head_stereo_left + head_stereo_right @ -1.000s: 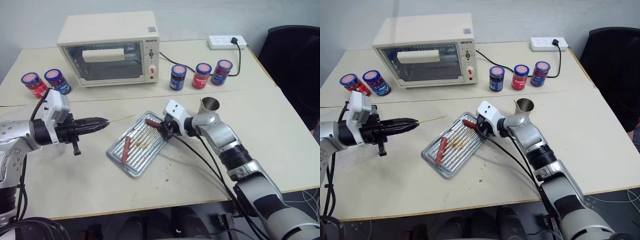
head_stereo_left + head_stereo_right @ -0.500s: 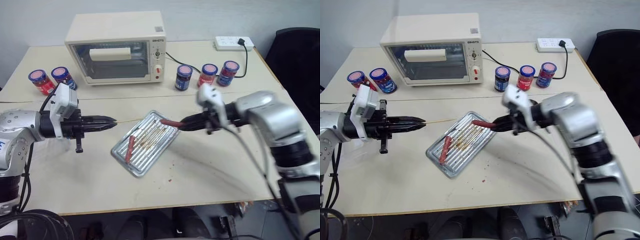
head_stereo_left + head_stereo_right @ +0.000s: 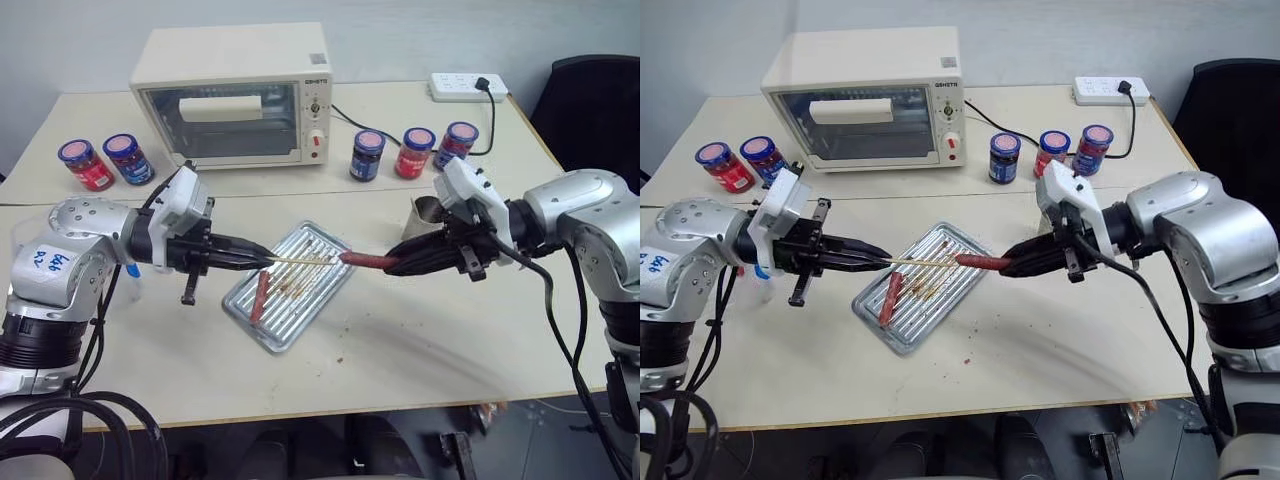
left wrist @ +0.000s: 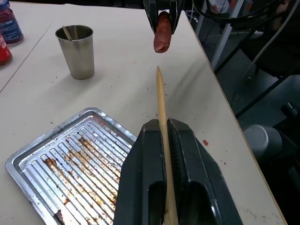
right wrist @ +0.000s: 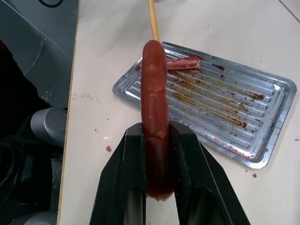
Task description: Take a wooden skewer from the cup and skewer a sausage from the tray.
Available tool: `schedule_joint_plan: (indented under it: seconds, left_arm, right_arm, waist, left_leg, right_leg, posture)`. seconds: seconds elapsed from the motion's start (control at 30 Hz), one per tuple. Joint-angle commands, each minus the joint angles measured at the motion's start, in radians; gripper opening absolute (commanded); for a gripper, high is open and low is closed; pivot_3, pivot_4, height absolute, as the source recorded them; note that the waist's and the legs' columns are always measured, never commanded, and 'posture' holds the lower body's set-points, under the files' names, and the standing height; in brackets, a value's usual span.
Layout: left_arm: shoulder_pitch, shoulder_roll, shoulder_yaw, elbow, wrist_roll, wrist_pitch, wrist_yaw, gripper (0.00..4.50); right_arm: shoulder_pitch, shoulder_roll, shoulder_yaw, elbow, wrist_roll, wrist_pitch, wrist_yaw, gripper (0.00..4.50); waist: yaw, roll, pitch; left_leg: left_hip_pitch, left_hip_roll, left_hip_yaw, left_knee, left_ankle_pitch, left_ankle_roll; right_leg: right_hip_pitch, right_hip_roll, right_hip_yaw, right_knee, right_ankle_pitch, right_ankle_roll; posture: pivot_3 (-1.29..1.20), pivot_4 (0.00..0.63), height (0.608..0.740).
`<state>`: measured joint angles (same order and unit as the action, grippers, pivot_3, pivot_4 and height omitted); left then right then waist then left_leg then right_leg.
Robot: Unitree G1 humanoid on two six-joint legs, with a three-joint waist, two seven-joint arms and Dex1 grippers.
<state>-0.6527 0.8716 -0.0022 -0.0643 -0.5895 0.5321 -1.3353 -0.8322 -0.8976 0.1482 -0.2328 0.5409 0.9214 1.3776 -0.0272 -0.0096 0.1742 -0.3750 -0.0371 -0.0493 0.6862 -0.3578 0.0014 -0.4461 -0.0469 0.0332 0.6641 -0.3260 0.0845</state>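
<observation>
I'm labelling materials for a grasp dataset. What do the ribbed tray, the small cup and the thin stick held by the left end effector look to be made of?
Ribbed rectangular silver tray: likely thin pressed metal, shiny, with brown grease streaks.
Small silver-grey cup: apparently brushed metal, dull sheen.
Thin pale tan stick: probably bare wood or bamboo, matte, pointed tip.

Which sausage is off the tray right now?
The sausage clamped in the right gripper, held in the air over the tray's right end, facing the skewer tip. The other sausage lies on the tray's ribbed bottom.
</observation>
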Motion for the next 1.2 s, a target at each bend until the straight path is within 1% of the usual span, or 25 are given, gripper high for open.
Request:
schedule_joint_plan:
  seconds: [0.03,0.6,0.97,1.2]
  left_arm:
    - [-0.017,0.005,0.015,-0.002,0.006,-0.018,-0.017,0.00]
    - [-0.032,-0.028,0.012,-0.037,0.000,0.002,0.005,0.00]
    - [-0.044,-0.033,0.007,-0.032,0.005,-0.006,-0.001,0.00]
    - [-0.057,-0.027,0.008,-0.014,0.014,-0.017,-0.010,0.00]
  right_arm:
    - [0.007,-0.028,-0.037,-0.037,0.024,-0.006,-0.009,0.38]
    - [-0.001,0.003,-0.006,-0.019,0.024,-0.026,-0.052,0.38]
    - [0.012,0.016,-0.002,-0.026,0.032,-0.031,-0.072,0.38]
    - [0.035,0.005,-0.003,-0.034,0.035,-0.040,-0.069,0.38]
  waist:
    - [0.000,0.000,0.000]
    - [0.001,0.000,0.000]
    - [0.001,0.000,0.000]
    - [0.001,0.000,0.000]
  left_leg:
    - [0.000,0.000,0.000,0.000,0.000,0.000]
    - [0.000,0.000,0.000,0.001,0.000,0.000]
    - [0.000,0.000,0.000,0.001,0.000,0.000]
    - [0.000,0.000,0.000,0.002,0.000,0.000]
  right_leg:
    - [0.000,0.000,0.000,-0.001,0.000,0.000]
    - [0.000,0.000,0.000,0.000,0.000,0.000]
    - [0.000,0.000,0.000,0.000,0.000,0.000]
    - [0.000,0.000,0.000,0.000,0.000,0.000]
  posture:
    - [0.00,0.150,0.740]
    - [0.00,0.150,0.740]
    - [0.00,0.150,0.740]
    - [0.00,0.150,0.740]
